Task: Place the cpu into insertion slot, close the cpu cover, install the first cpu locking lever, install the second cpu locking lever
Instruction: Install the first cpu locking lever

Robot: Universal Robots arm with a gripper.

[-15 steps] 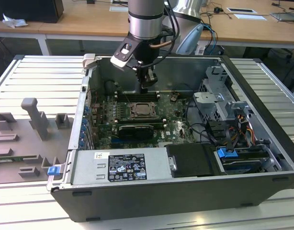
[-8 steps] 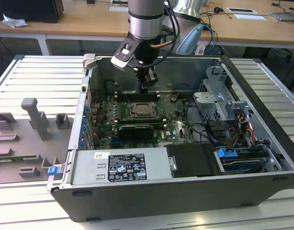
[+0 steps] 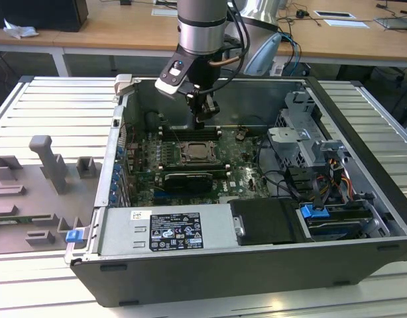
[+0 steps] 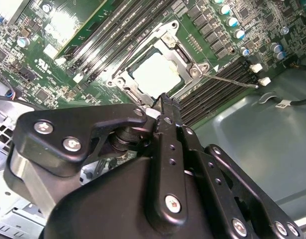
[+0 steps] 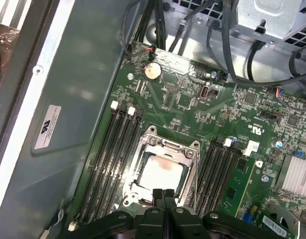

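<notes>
Directly under the gripper (image 5: pixel 164 193) lies the cpu (image 5: pixel 162 172), flat in the insertion slot (image 5: pixel 142 159), with the cpu cover (image 5: pixel 169 145) down around it. Claw tips are pressed together and carry nothing; they hang over the socket's edge, contact uncertain. In the second wrist view a thin locking lever (image 4: pixel 233 82) juts from the socket corner, its long axis running out across the memory slots (image 4: pixel 220 87); it looks unlatched. Memory slots flank the socket on both sides, and the case wall (image 5: pixel 88 89) is close by.
</notes>
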